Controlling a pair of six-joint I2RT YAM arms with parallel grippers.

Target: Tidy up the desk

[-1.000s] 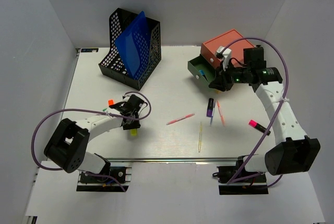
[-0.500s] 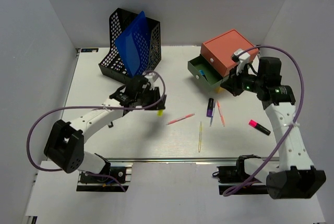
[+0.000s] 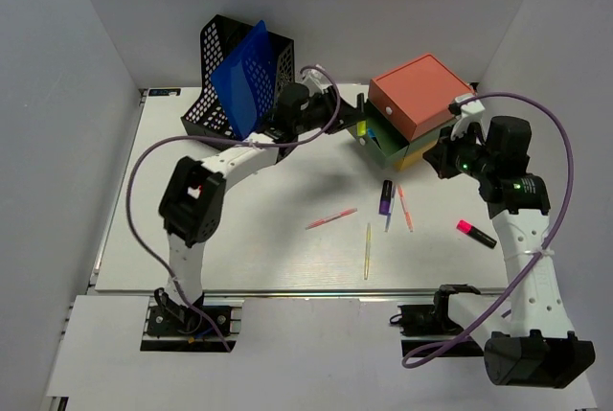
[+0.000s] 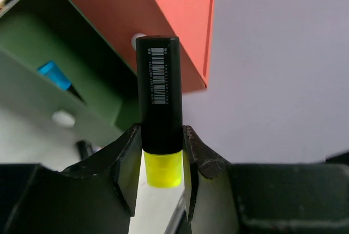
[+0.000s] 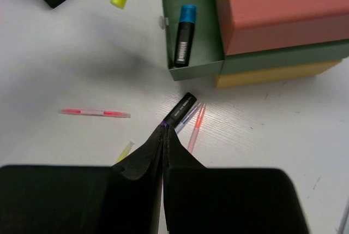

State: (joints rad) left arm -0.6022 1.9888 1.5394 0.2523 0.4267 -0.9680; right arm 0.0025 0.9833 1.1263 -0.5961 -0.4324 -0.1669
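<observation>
Beside the far green drawer (image 4: 27, 92), left fingers (image 4: 128, 160) clamp a yellow highlighter (image 4: 159, 92) near its yellow end: light, stiff, likely slick. Right fingers (image 5: 147, 157) are shut, empty.

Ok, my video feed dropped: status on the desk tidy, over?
Left gripper holds yellow highlighter by open green drawer. Right gripper shut, empty. Pens loose on desk. Nothing blocks drawer.

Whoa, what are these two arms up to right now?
They are tidying a desk. The left gripper holds a yellow highlighter just beside the open green drawer, where a blue-capped marker lies. The right gripper is shut and empty, hovering near a purple marker. A pink pen, a yellow pen and a pink highlighter lie loose on the desk.
</observation>
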